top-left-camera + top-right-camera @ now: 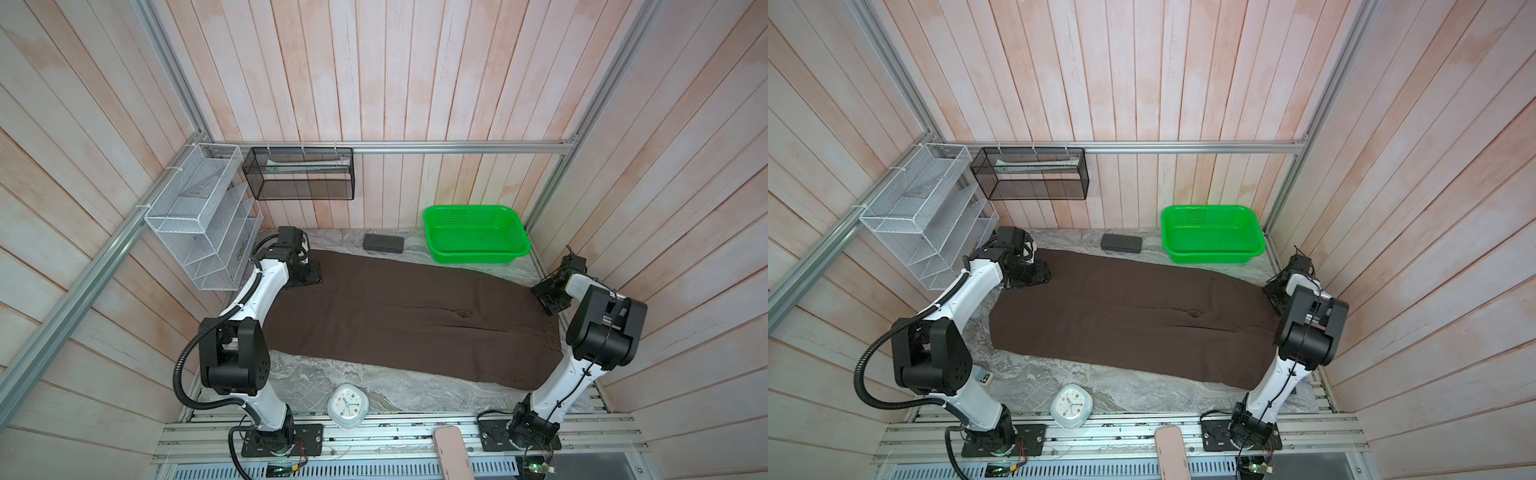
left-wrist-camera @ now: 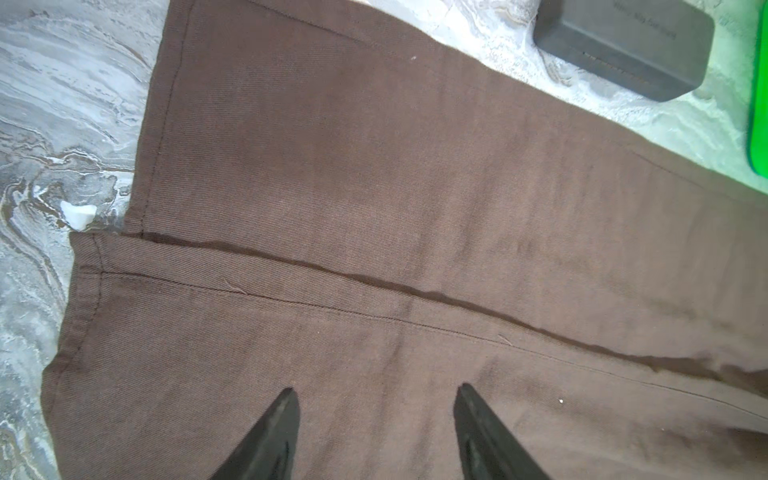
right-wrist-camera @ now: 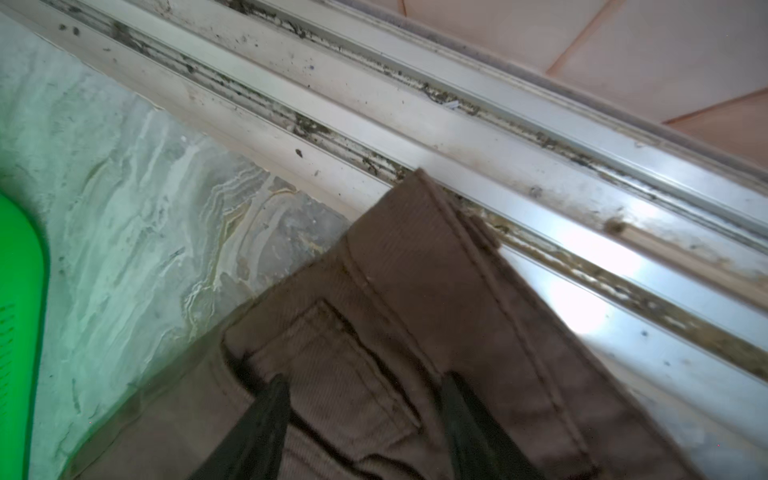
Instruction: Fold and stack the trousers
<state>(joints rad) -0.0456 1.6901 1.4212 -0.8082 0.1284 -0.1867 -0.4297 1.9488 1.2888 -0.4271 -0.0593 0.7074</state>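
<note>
In both top views the trousers [image 1: 407, 316] [image 1: 1133, 316] lie spread flat across the marbled surface [image 1: 340, 374], running from left to right with the two legs side by side and a dark crease between them; the left pincer [image 1: 309, 276] hangs over the far left corner of the cloth, the right pincer [image 1: 548, 297] over the far right corner; a green basket [image 1: 478, 255] stands at the far right, just beyond the cloth, with a dark grey case [image 1: 383, 242] beside it, and a white clock [image 1: 348, 405] lies at the near edge. In the left wrist view the left pincer [image 2: 377, 388] stands wide, its two dark fingers apart above the brown leg with nothing between them; both hemmed leg ends show against the surface [image 2: 62, 104], one set a little further out than the other; the case [image 2: 623, 45] lies just past the cloth. In the right wrist view the right pincer [image 3: 365, 377] is also spread, its fingers either side of a stitched pocket by the waistband; whether the tips touch the cloth I cannot tell; the waistband corner reaches over the aluminium rail [image 3: 457, 137].
</note>
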